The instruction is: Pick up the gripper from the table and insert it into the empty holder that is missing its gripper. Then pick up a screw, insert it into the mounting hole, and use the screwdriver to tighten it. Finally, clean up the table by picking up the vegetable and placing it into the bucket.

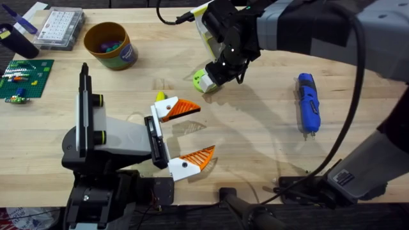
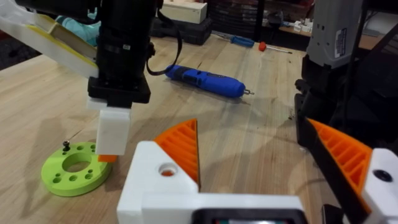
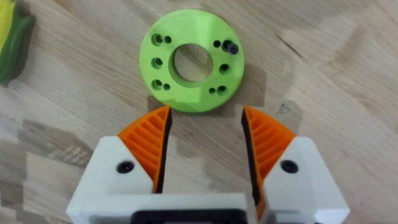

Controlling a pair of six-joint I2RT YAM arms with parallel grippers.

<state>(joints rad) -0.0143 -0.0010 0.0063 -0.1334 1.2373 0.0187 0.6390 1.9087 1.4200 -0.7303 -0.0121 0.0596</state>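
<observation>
At frame centre the right tool (image 3: 205, 146), wide open, hovers over the green disc (image 3: 191, 60), likely light, stiff plastic, best pinched across its rim, while the left tool (image 1: 185, 137) gapes empty

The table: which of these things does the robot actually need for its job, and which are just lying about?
Needed: green ring with its screw, blue screwdriver, corn, bucket.

Lying about: clear box, green board.

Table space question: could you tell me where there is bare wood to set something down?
Free: the wood between the left tool and the screwdriver, and the patch below the bucket. Crowded: the far left corner, and around the green disc under the right tool.
</observation>
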